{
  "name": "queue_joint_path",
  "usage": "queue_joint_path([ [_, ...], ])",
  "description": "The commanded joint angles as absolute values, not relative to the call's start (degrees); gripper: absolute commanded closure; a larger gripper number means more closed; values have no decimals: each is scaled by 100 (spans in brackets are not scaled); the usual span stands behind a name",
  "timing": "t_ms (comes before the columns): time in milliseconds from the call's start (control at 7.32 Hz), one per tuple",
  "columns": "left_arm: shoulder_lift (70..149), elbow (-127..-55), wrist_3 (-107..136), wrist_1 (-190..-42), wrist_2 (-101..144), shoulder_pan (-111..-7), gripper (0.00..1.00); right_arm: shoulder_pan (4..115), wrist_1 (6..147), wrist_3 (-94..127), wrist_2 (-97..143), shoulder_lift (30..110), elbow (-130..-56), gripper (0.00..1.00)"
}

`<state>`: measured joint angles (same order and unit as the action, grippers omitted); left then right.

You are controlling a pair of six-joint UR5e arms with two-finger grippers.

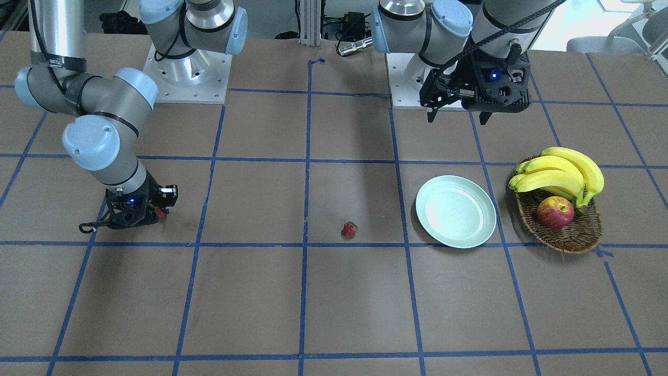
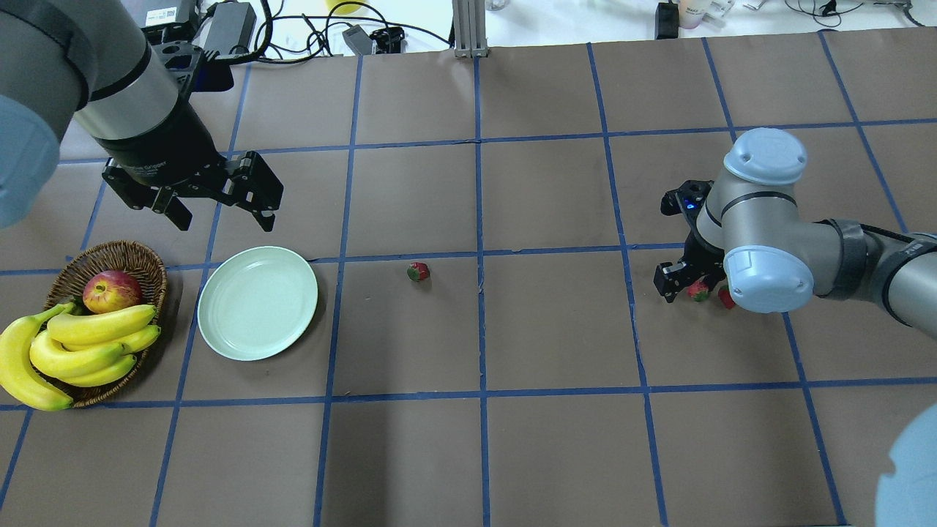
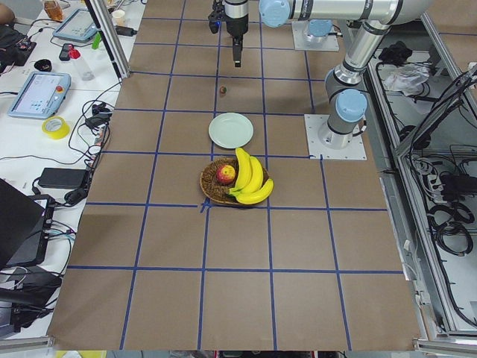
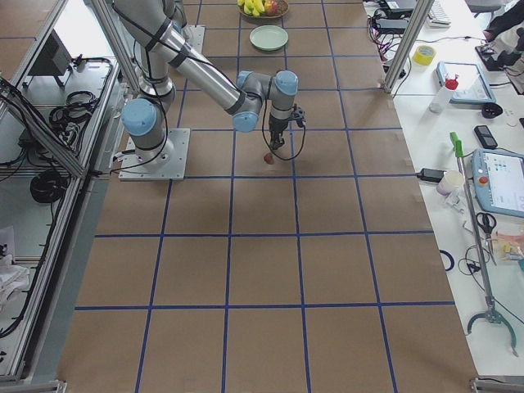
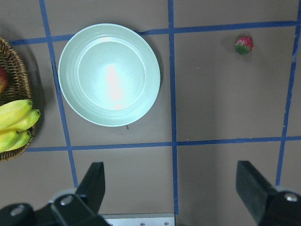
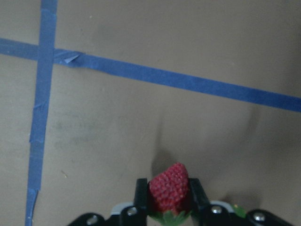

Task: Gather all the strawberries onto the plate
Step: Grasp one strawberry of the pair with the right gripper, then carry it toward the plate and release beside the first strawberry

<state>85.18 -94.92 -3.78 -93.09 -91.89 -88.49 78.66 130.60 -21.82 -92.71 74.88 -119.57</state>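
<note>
My right gripper (image 6: 169,194) is shut on a red strawberry (image 6: 169,187), low over the table; in the overhead view the strawberry (image 2: 697,291) sits at the fingers. A second strawberry (image 2: 725,296) lies right beside it, partly hidden by the arm's elbow. A third strawberry (image 1: 349,230) lies alone mid-table and also shows in the overhead view (image 2: 418,271) and the left wrist view (image 5: 243,44). The pale mint-green plate (image 2: 258,302) holds nothing. My left gripper (image 2: 223,212) hangs open and empty above the table, behind the plate (image 5: 109,74).
A brown wicker basket (image 2: 150,267) with an apple (image 2: 111,290) and bananas (image 2: 88,344) stands just beside the plate, on the side away from the strawberries. Blue tape lines grid the brown table. Cables and equipment lie beyond the table's far edge.
</note>
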Motion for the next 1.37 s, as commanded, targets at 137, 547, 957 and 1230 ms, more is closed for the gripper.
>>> queue_joint_path([
  [137,8517,-9501,-378,-9334,-9202,-8842,0,8354,12336,-631,-8862,7733,-11315,85],
  [547,8517,-9501,-378,-9334,-9193,-8842,0,10682,12340,2541,-8711,7560,-10689,86],
  [957,8517,-9492,-395,-9343,-9211,-8833,0,11792,13313,4240,-8585,6621,-10477,89],
  [1230,8517,-9492,-413,-9343,-9211,-8815,0,12085,13588,4605,-8683,6416,-10537,89],
])
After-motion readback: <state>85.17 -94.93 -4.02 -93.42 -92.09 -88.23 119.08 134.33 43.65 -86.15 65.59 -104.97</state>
